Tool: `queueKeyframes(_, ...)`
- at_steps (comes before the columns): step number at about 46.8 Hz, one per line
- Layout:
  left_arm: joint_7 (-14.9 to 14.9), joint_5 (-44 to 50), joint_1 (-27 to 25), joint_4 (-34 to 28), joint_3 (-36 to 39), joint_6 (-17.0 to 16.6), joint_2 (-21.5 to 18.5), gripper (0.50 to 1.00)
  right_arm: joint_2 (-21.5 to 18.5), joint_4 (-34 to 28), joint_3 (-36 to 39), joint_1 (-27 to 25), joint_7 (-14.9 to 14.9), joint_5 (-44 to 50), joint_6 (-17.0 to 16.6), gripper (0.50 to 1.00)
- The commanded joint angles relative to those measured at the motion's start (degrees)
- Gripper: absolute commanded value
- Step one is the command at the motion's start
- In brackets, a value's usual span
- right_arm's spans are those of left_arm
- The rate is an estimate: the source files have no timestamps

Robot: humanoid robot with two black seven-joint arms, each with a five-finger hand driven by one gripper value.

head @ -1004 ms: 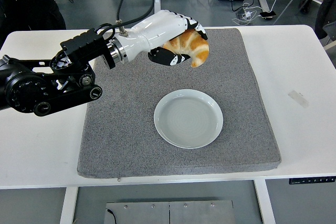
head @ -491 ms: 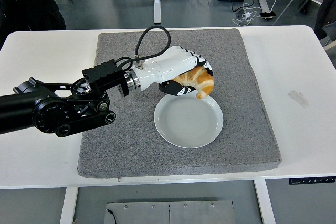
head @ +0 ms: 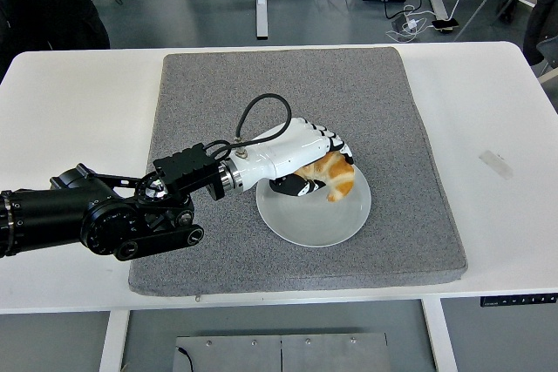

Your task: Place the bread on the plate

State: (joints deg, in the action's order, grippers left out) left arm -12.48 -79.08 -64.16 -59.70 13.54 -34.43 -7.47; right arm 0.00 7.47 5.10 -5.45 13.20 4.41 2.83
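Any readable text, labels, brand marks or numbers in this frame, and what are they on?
None can be read.
The left hand, shut on the bread over the plate, carries no legible mark.
The control panel under the table edge shows small markings, too small to read.
The tape strip looks blank.

We see the left hand curled around the bread over the white plate; the plate sits on a grey mat; the mat covers the white tabletop.
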Motion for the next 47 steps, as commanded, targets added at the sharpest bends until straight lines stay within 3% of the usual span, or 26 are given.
queueKeyframes(1, 0.0, 0.2, 0.7, 1.1, 1.7, -0.6, 0.5, 0.500, 0.0, 0.0, 0.0, 0.0, 0.0, 0.0, 0.0, 1.000)
queueKeyframes(35, 0.0, 0.9, 2.5, 1.6, 2.1, -0.6, 0.9, 0.500, 0.0, 0.0, 0.0, 0.0, 0.0, 0.1, 0.0, 1.000)
queueKeyframes(36, 0.0, 0.9, 2.5, 1.6, 2.1, -0.6, 0.9, 0.526, 0.0, 0.0, 0.0, 0.0, 0.0, 0.1, 0.0, 1.000)
queueKeyframes(39, 0.0, 0.9, 2.5, 1.6, 2.2, -0.6, 0.9, 0.717, 0.0, 0.0, 0.0, 0.0, -0.1, 0.0, 0.0, 1.000)
queueKeyframes(40, 0.0, 0.9, 2.5, 1.6, 2.2, -0.6, 0.9, 0.760, 0.0, 0.0, 0.0, 0.0, 0.0, 0.0, 0.0, 1.000)
queueKeyframes(43, 0.0, 0.9, 2.6, 1.6, 2.2, -0.6, 0.9, 0.825, 0.0, 0.0, 0.0, 0.0, 0.0, 0.0, 0.0, 1.000)
queueKeyframes(47, 0.0, 0.9, 2.6, 1.6, 2.2, -0.6, 0.9, 0.873, 0.0, 0.0, 0.0, 0.0, 0.0, 0.1, 0.0, 1.000)
